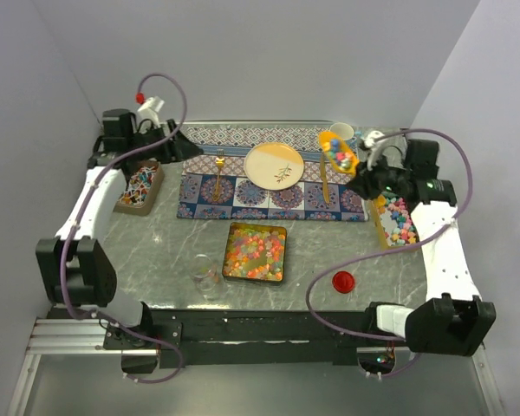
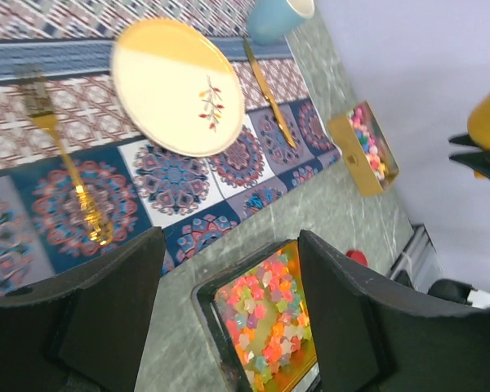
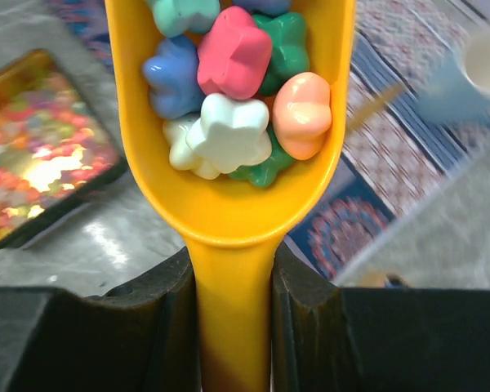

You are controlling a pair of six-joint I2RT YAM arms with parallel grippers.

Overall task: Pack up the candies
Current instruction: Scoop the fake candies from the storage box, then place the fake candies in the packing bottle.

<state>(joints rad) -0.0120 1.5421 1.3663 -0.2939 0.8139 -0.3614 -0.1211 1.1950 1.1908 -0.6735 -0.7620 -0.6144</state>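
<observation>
The candies are small glossy flower-shaped sweets in pink, blue, white, green and orange. Several lie in the bowl of a yellow scoop [image 3: 229, 106] [image 1: 338, 149], and my right gripper [image 3: 233, 310] [image 1: 358, 173] is shut on its handle, holding it in the air over the placemat's right end. More candies fill a square dark tray [image 1: 256, 251] [image 2: 265, 322] [image 3: 41, 147] and a narrow gold box [image 1: 397, 219] [image 2: 363, 147] at the right. My left gripper [image 2: 229, 245] [image 1: 186, 149] hangs open and holds nothing at the back left, its view looking down past the fingers onto the tray.
A patterned placemat [image 1: 243, 195] carries a plate [image 1: 274, 165], a gold fork [image 1: 218, 169], a gold knife [image 1: 327, 182] and a blue cup [image 1: 342, 133]. A clear glass jar [image 1: 206, 277] and a red lid [image 1: 342, 280] stand near the front. Another box [image 1: 140, 186] sits at the left.
</observation>
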